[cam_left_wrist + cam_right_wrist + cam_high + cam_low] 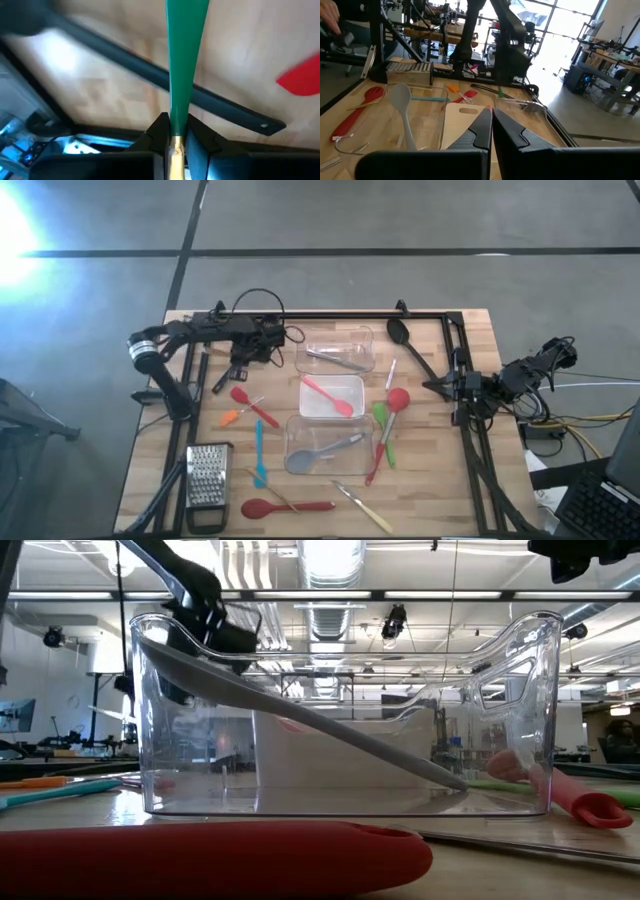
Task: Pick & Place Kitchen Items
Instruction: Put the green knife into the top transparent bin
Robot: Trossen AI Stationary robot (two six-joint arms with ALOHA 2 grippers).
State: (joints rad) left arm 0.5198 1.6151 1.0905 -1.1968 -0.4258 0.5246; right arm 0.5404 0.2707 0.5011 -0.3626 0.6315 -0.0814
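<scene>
My left gripper (236,370) hovers over the table's far left, shut on a green-handled tool (185,55). My right gripper (437,387) is shut and empty at the right side, next to a black ladle (402,338). Two clear tubs and a white one between them stand mid-table. The far one (352,337) holds metal tongs (335,358), the middle one (350,383) a pink-red spatula (328,395), the near one (300,425) a grey spoon (325,452). Loose on the wood lie a red spoon (397,402), a green spatula (383,423), a red spatula (250,405), an orange tool (231,418), a teal tool (259,452), a red spoon (285,506) and a wood-handled tool (365,507). My left gripper pinches the green-handled tool between its two fingers (159,131), where the green handle meets a pale metal part (174,150). The fingers lie along the tool, and the green handle sticks out past the fingertips over the wood. I cannot tell whether its far end touches the table.
A steel box grater (208,478) stands at the near left. Black frame rails (350,317) run along the far edge and both sides (480,450). Bare wood shows at the near right corner (450,500).
</scene>
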